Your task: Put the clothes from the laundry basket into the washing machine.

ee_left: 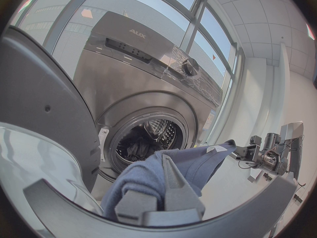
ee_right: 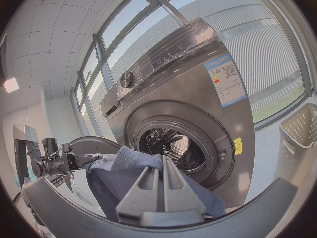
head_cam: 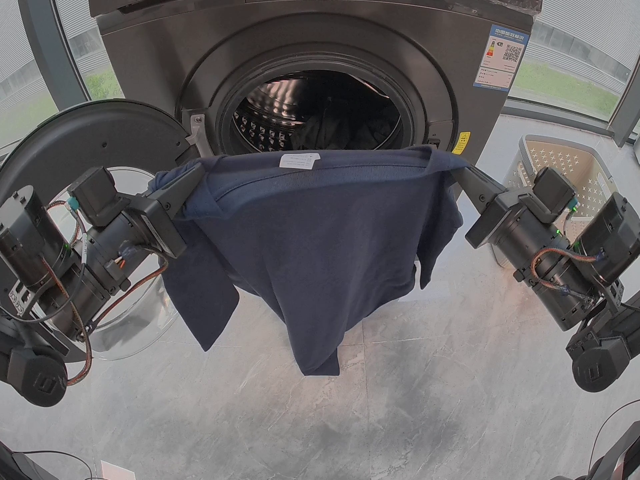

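A navy blue shirt [head_cam: 320, 235] hangs stretched between both grippers in front of the washing machine [head_cam: 320, 55] drum opening [head_cam: 320, 118]. My left gripper [head_cam: 190, 185] is shut on the shirt's left shoulder, and my right gripper [head_cam: 460, 171] is shut on its right shoulder. The shirt's top edge sits just below the opening, and its body droops toward the floor. Dark clothes [head_cam: 340, 131] lie inside the drum. In the left wrist view the shirt [ee_left: 148, 179] bunches around my left gripper [ee_left: 163, 169]. In the right wrist view the shirt [ee_right: 132, 166] wraps my right gripper [ee_right: 161, 169].
The machine's round door [head_cam: 87, 148] stands swung open at the left, behind my left arm. A beige laundry basket [head_cam: 567, 168] stands on the floor at the right of the machine, behind my right arm. Grey tiled floor [head_cam: 400, 401] spreads out in front.
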### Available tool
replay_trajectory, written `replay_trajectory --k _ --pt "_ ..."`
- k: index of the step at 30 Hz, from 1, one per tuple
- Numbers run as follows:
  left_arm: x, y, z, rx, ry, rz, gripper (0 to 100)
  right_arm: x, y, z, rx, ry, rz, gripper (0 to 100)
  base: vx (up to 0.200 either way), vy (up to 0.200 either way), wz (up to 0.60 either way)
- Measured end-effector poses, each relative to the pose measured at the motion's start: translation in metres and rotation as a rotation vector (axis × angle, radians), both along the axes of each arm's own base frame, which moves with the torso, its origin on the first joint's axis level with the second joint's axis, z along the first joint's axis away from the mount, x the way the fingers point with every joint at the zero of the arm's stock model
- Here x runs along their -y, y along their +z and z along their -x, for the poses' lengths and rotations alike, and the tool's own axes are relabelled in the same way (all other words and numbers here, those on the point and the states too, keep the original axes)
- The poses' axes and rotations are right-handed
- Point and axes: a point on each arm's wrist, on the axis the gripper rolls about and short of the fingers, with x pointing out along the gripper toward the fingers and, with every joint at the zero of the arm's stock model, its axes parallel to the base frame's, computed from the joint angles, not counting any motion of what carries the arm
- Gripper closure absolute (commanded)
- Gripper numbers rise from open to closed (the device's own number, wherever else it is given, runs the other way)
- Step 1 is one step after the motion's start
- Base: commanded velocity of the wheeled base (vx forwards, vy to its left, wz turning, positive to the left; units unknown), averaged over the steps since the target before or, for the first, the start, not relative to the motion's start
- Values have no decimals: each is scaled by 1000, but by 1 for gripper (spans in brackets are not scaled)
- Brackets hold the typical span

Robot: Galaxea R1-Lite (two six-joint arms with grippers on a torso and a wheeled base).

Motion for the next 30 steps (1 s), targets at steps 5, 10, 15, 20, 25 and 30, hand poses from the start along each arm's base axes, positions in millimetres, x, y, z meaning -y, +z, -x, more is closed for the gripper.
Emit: replay_trajectory --k 5,10,15,20,25,30 --pt "-3 3 -1 27 15 12 100 1 6 2 20 -1 -14 100 0 0 0" --pt "0 4 0 34 4 16 100 3 8 4 25 -2 -17 100 0 0 0" --pt "9 5 5 36 -35 19 100 5 11 7 35 -1 -23 100 0 0 0" --pt "25 7 10 40 -101 23 100 6 15 11 48 0 -23 100 0 0 0" --pt "43 7 9 38 -162 23 100 1 4 12 14 16 2 100 0 0 0" --pt "61 15 2 64 -207 38 100 -11 -16 5 -47 49 44 100 0 0 0"
